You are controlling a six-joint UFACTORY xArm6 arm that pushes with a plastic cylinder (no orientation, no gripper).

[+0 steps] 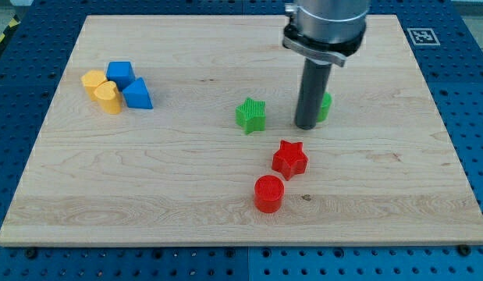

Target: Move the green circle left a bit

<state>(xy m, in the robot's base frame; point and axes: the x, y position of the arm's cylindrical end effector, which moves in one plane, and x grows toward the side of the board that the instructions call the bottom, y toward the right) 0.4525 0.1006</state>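
The green circle (326,107) lies just right of centre on the wooden board (397,179), mostly hidden behind my rod; only its right edge shows. My tip (307,125) stands in front of it, at its left side, and I cannot tell whether it touches. A green star (251,115) lies to the left of my tip, apart from it.
A red star (289,158) and a red circle (268,193) lie below my tip. At the view's left is a cluster: a yellow hexagon (93,80), another yellow block (109,97), a blue cube (120,72) and a blue triangular block (137,94).
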